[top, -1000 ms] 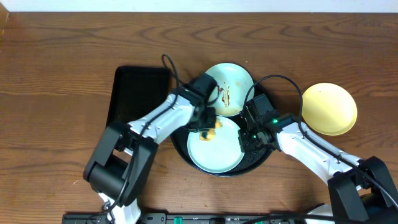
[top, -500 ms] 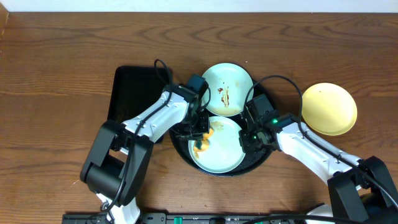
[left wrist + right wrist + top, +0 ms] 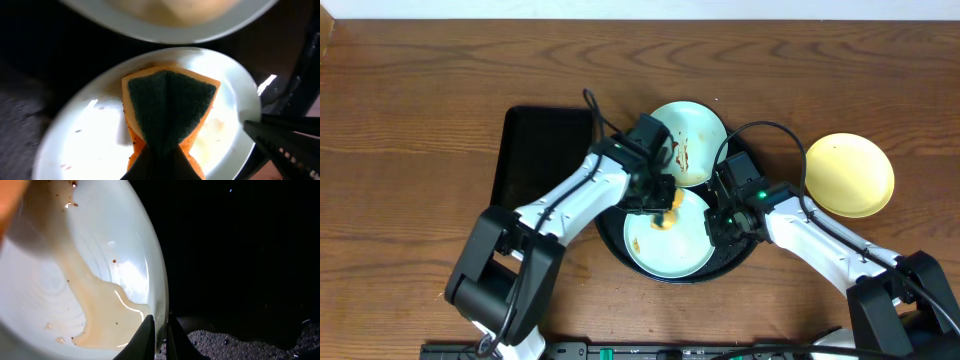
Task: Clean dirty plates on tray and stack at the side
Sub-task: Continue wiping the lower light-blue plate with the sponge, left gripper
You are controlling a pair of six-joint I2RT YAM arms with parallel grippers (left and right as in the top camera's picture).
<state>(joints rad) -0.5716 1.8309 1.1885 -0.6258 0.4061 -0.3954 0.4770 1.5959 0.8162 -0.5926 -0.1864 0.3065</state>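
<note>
— What do we see left of the round tray (image 3: pixel 613 243)?
— A rectangular tray (image 3: pixel 542 150), flat on the counter (image 3: pixel 410 120), just beside it
— And inside the round tray?
— Our left hand (image 3: pixel 663 205) is clamped on a folded sponge (image 3: pixel 170 100), orange with a dark green face. It is pressed onto the mint plate (image 3: pixel 665 252) lying in the tray's middle, and thin brown liquid pools on that plate
— The second mint plate (image 3: pixel 698 128)?
— At the tray's far edge, overlapping the rim, with a brown smear on it
— Our right hand (image 3: pixel 161 332)?
— On the tray's right side, pinched tight on the mint plate's right rim, one finger on each face
— And what do we see right of the tray?
— The yellow plate (image 3: pixel 850 175), on the counter, apart from the tray
</note>
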